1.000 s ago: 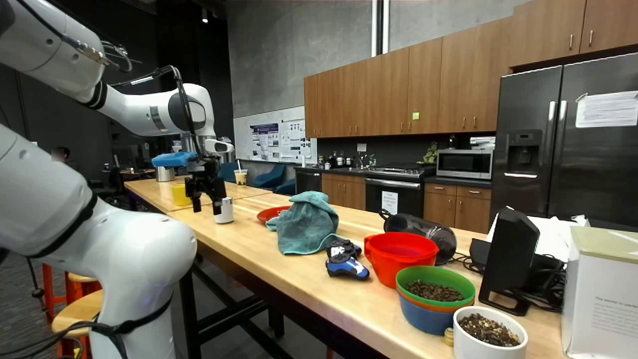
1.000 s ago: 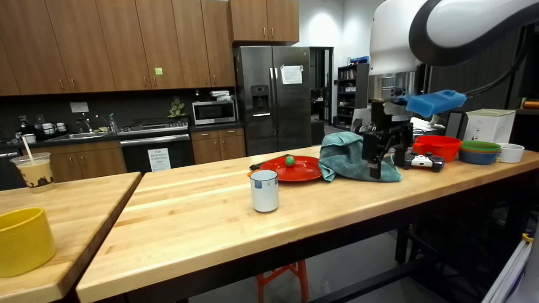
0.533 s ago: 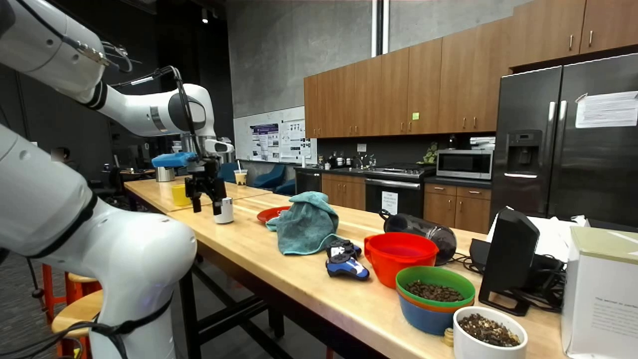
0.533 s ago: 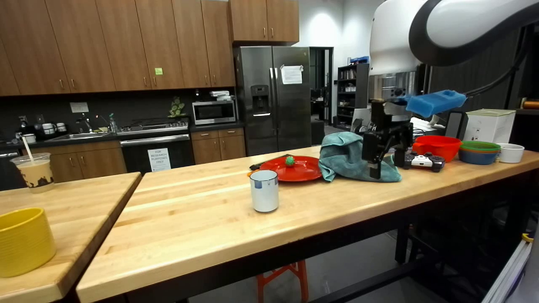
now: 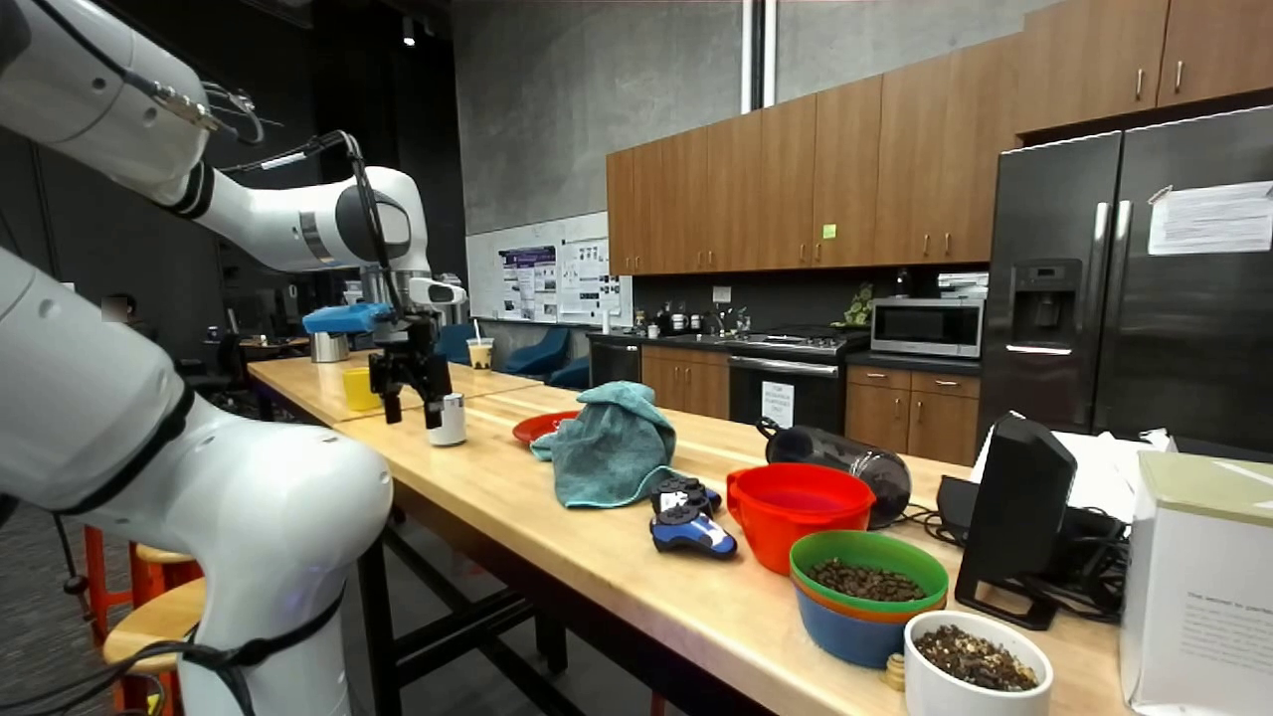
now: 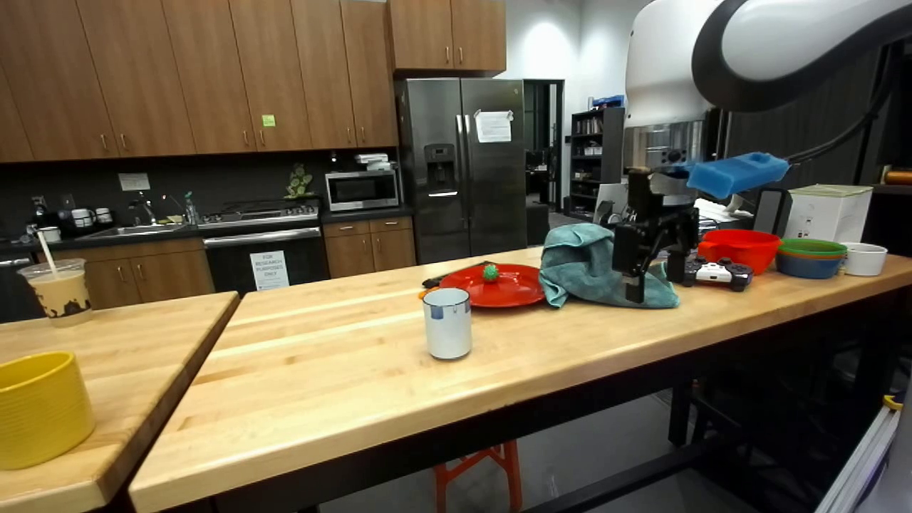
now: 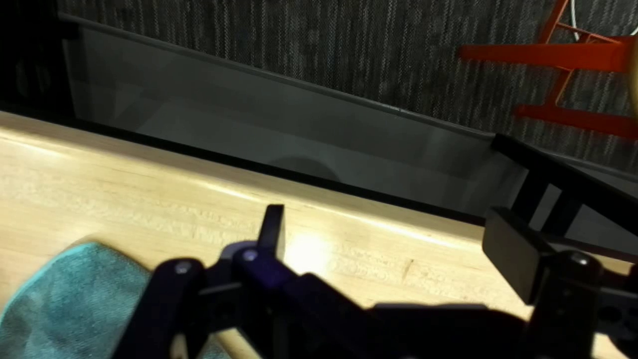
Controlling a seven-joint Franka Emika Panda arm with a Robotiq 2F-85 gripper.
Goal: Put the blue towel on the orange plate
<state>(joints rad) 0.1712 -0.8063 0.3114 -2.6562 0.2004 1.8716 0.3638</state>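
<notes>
The blue-teal towel lies crumpled on the wooden table in both exterior views (image 5: 609,452) (image 6: 586,262). One corner of the towel shows at lower left in the wrist view (image 7: 75,304). The plate (image 6: 509,291) looks red-orange. It lies beside the towel, whose edge meets or overlaps the plate's rim, and a small green ball rests on it. The plate is partly hidden behind the towel in an exterior view (image 5: 540,427). My gripper (image 7: 391,244) is open and empty above the table's edge strip, apart from the towel. It also shows in both exterior views (image 5: 414,410) (image 6: 654,280).
A white mug (image 6: 448,324) stands near the plate. Game controllers (image 5: 688,517), a red bowl (image 5: 796,512), stacked bowls (image 5: 865,597) and a white cup (image 5: 980,666) stand beyond the towel. A dark jar (image 5: 845,465) lies behind them. A yellow cup (image 6: 43,410) is on the adjoining table.
</notes>
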